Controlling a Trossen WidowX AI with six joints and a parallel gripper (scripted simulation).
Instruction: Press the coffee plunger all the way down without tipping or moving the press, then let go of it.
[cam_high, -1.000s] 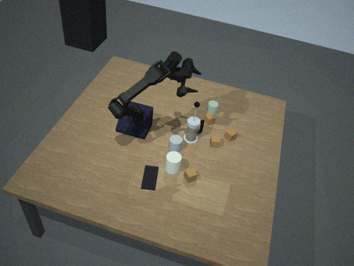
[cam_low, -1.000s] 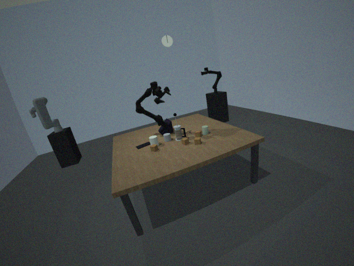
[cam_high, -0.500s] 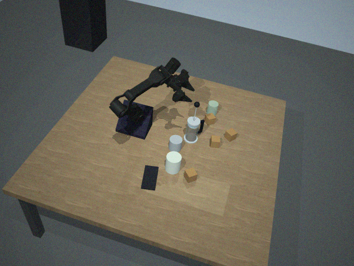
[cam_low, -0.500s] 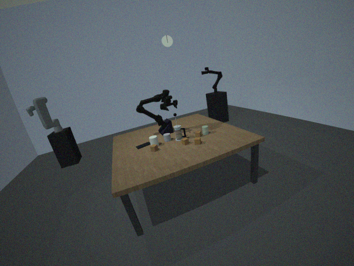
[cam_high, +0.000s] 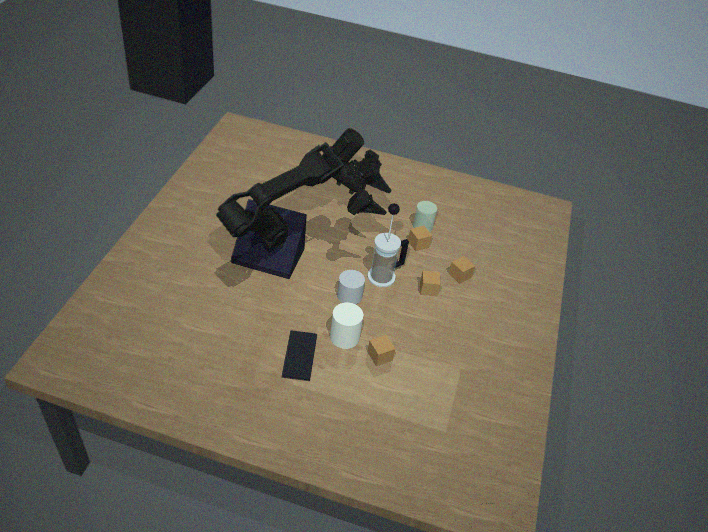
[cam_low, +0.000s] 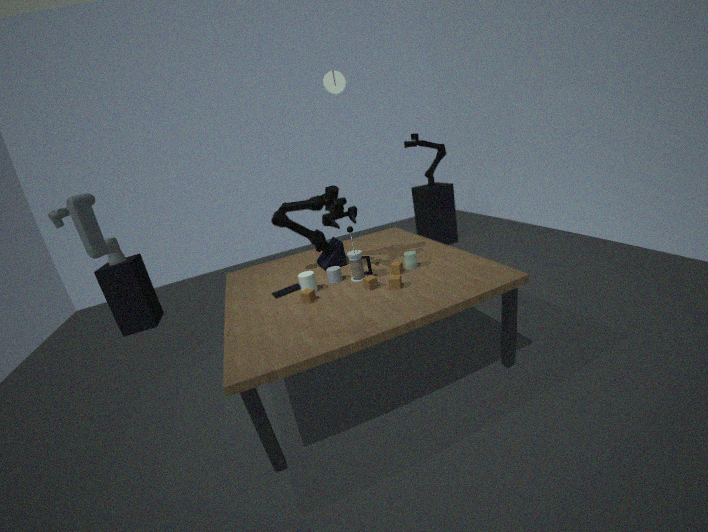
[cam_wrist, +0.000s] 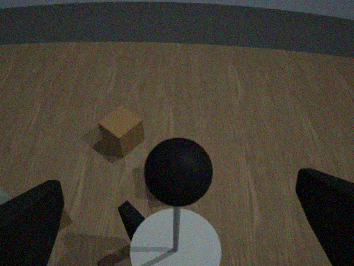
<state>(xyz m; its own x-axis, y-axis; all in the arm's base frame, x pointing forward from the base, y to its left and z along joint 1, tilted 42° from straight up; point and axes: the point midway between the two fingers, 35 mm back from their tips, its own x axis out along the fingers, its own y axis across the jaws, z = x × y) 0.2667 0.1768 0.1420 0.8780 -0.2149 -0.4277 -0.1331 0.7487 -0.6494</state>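
The black parallel-jaw gripper (cam_high: 382, 197) hangs spread wide with nothing between its fingers. In the wrist view the round black plunger knob (cam_wrist: 178, 170) sits between the two dark fingertips, ahead of and below the hand, not touching either. Beneath the knob a thin pale rod (cam_high: 389, 227) runs into the white lid of the clear glass coffee press (cam_high: 385, 260), which stands upright on the wooden table (cam_high: 171, 366), its black handle to the hand's far side.

Judgement: the plunger is fully raised; pressing has not begun. The knob is smooth, small and likely slippery; the rod is thin and may lean. The tall, narrow, light press tips easily. Take hold at the knob only and push straight down its axis.

A tan wooden cube (cam_wrist: 121, 128) lies beyond the knob, well apart.
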